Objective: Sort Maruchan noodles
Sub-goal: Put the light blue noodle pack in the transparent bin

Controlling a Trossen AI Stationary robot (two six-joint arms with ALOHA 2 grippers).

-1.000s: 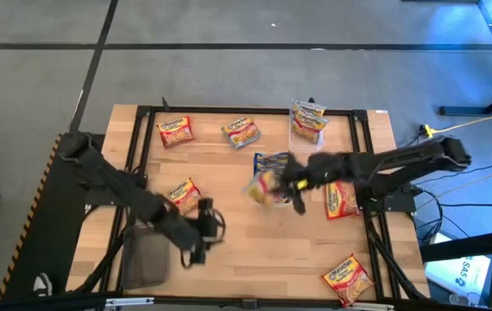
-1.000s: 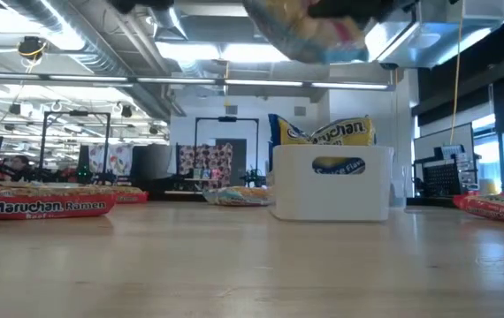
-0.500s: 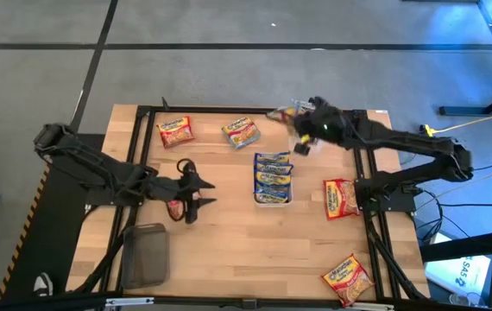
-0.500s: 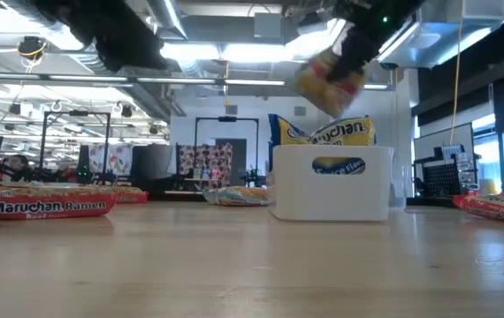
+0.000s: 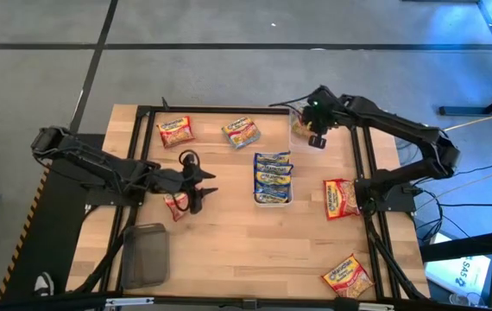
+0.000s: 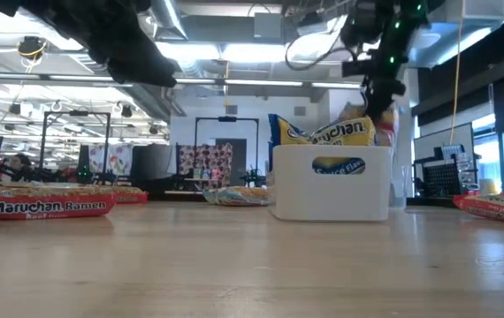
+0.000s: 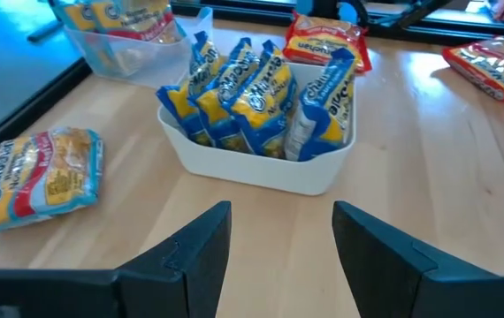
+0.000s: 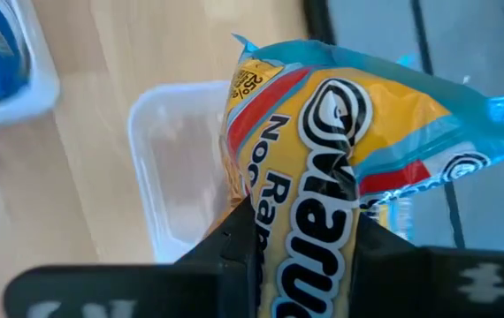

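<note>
My right gripper is over the clear plastic tub at the table's far right and is shut on a yellow Maruchan packet with red and light-blue borders. In the low view that packet hangs behind the white tray. The white tray holds several blue-bordered packets standing on edge. My left gripper hovers open left of the tray, beside a red-bordered packet lying flat on the table. My right gripper pinches the packet between its two fingers across the printed face, coming from above and pointing down. The packet is lifted clear and hangs below the fingers over the tub's opening. Which end it grips is hidden by the fingers.
Other packets lie flat: two near the far edge, one right of the tray, one at the near right corner. A dark mesh basket sits at the near left. Bare wood lies between the tray and the near edge.
My right gripper carried the packet from above the tray toward the far edge, then lowered it over the clear tub. My left gripper moved from beside the mesh basket toward the far edge and then a little toward the white tray, staying open.
</note>
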